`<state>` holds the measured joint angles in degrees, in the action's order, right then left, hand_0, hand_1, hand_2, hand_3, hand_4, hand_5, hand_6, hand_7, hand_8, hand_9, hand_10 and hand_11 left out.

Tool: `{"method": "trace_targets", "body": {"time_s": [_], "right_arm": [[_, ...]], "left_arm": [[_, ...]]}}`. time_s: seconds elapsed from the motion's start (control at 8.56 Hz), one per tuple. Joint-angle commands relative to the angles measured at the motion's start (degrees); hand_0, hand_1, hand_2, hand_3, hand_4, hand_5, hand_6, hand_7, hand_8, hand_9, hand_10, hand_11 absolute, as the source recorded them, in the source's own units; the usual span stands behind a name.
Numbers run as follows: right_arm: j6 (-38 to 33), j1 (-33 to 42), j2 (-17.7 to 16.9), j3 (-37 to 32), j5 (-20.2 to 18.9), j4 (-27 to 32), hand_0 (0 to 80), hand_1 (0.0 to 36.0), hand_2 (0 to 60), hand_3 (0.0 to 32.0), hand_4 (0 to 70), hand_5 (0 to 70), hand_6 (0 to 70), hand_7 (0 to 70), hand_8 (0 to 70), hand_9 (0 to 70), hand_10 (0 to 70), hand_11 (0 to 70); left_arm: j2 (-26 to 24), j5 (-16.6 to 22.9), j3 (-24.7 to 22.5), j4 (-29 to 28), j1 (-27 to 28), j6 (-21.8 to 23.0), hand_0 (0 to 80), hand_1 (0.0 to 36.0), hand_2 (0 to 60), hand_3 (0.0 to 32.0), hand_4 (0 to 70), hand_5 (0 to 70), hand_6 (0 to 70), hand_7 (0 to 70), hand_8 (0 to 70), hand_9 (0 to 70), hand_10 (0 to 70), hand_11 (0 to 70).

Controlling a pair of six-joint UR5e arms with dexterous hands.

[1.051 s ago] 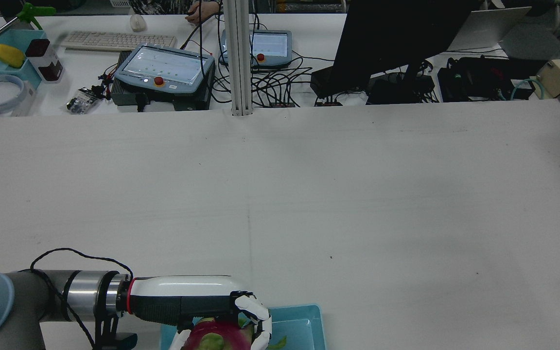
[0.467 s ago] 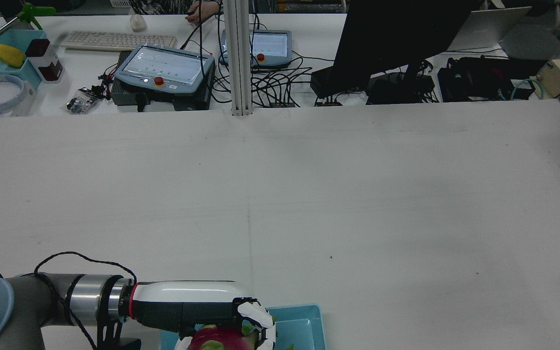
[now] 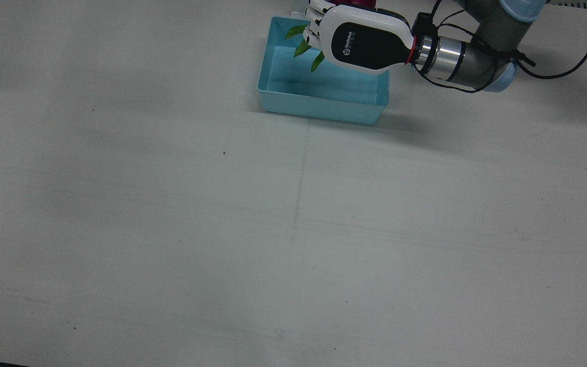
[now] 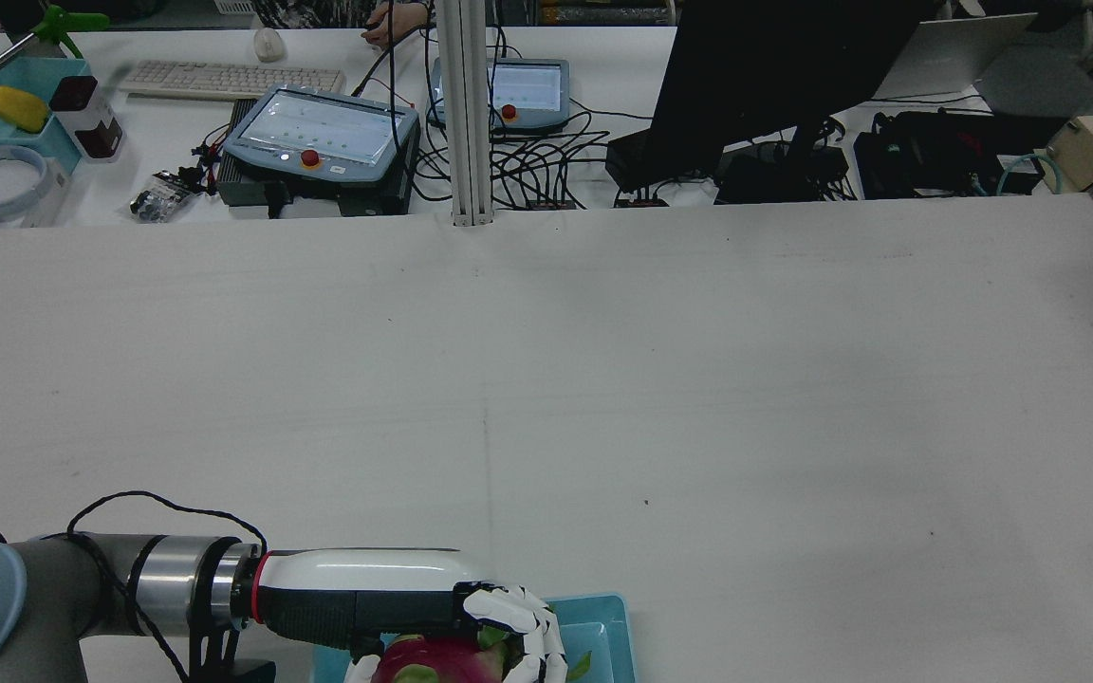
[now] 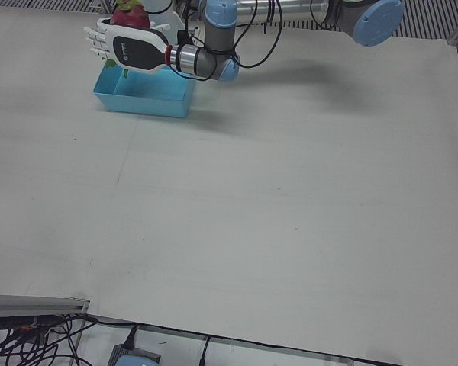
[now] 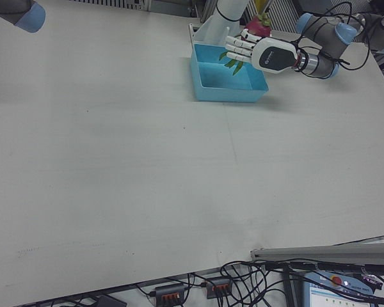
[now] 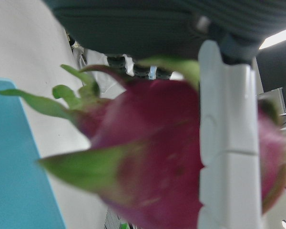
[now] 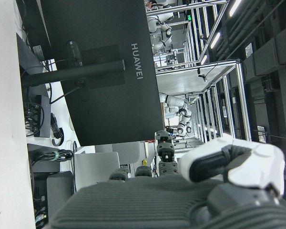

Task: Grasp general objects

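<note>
1. Pink-red dragon fruit (image 7: 167,157) sits in my left hand (image 3: 362,43), over the far edge of the blue bin (image 3: 319,104); its green scales (image 3: 304,47) trail out over the bin, so its long axis runs roughly upright, across the forearm.
2. My left hand's fingers (image 4: 527,631) curl around the fruit, forearm level.
3. White table (image 3: 171,229) lies bare ahead.
4. My right hand (image 8: 233,167) is empty, its fingers spread open.

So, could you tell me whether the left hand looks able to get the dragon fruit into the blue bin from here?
Probably yes: the left hand holds the dragon fruit above the open blue bin, with nothing between.
</note>
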<state>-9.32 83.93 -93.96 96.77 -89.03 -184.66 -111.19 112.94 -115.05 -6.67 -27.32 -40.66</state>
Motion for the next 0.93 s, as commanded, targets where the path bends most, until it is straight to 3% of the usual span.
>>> {"method": "trace_targets", "body": {"time_s": [0.0, 0.23, 0.35, 0.47, 0.7, 0.82], "right_arm": [[0.0, 0.0, 0.0, 0.1, 0.0, 0.0, 0.0, 0.0, 0.0, 0.0, 0.0, 0.0, 0.0, 0.0, 0.0, 0.0, 0.0, 0.0], [0.0, 0.0, 0.0, 0.1, 0.0, 0.0, 0.0, 0.0, 0.0, 0.0, 0.0, 0.0, 0.0, 0.0, 0.0, 0.0, 0.0, 0.0], [0.0, 0.0, 0.0, 0.0, 0.0, 0.0, 0.0, 0.0, 0.0, 0.0, 0.0, 0.0, 0.0, 0.0, 0.0, 0.0, 0.0, 0.0], [0.0, 0.0, 0.0, 0.0, 0.0, 0.0, 0.0, 0.0, 0.0, 0.0, 0.0, 0.0, 0.0, 0.0, 0.0, 0.0, 0.0, 0.0], [0.0, 0.0, 0.0, 0.1, 0.0, 0.0, 0.0, 0.0, 0.0, 0.0, 0.0, 0.0, 0.0, 0.0, 0.0, 0.0, 0.0, 0.0], [0.0, 0.0, 0.0, 0.1, 0.0, 0.0, 0.0, 0.0, 0.0, 0.0, 0.0, 0.0, 0.0, 0.0, 0.0, 0.0, 0.0, 0.0]], "left_arm": [[0.0, 0.0, -0.1, -0.1, -0.2, 0.0, 62.9, 36.0, 60.0, 0.0, 0.7, 47.9, 9.3, 2.2, 10.9, 5.2, 2.4, 7.1], [-0.1, 0.0, -0.1, 0.4, -1.6, 0.1, 64.5, 36.0, 60.0, 0.0, 0.2, 47.7, 8.9, 2.3, 10.5, 5.1, 2.0, 6.6], [0.2, 0.0, 0.5, 0.5, -5.9, 0.1, 67.7, 36.0, 60.0, 0.0, 0.0, 46.0, 8.5, 2.3, 10.1, 4.8, 2.2, 6.9], [0.2, 0.0, 1.1, 0.7, -9.4, 0.1, 65.9, 36.0, 60.0, 0.0, 0.0, 47.0, 8.3, 2.6, 9.7, 4.6, 2.3, 7.1], [-0.2, -0.1, 6.9, 0.6, -18.6, 0.1, 79.7, 36.0, 60.0, 0.0, 1.0, 56.6, 9.8, 6.8, 11.2, 5.7, 4.5, 10.8], [-0.3, -0.1, 10.9, -0.4, -23.4, 0.1, 77.9, 36.0, 60.0, 0.0, 1.6, 56.9, 10.2, 7.4, 11.8, 5.8, 4.9, 11.2]]}}
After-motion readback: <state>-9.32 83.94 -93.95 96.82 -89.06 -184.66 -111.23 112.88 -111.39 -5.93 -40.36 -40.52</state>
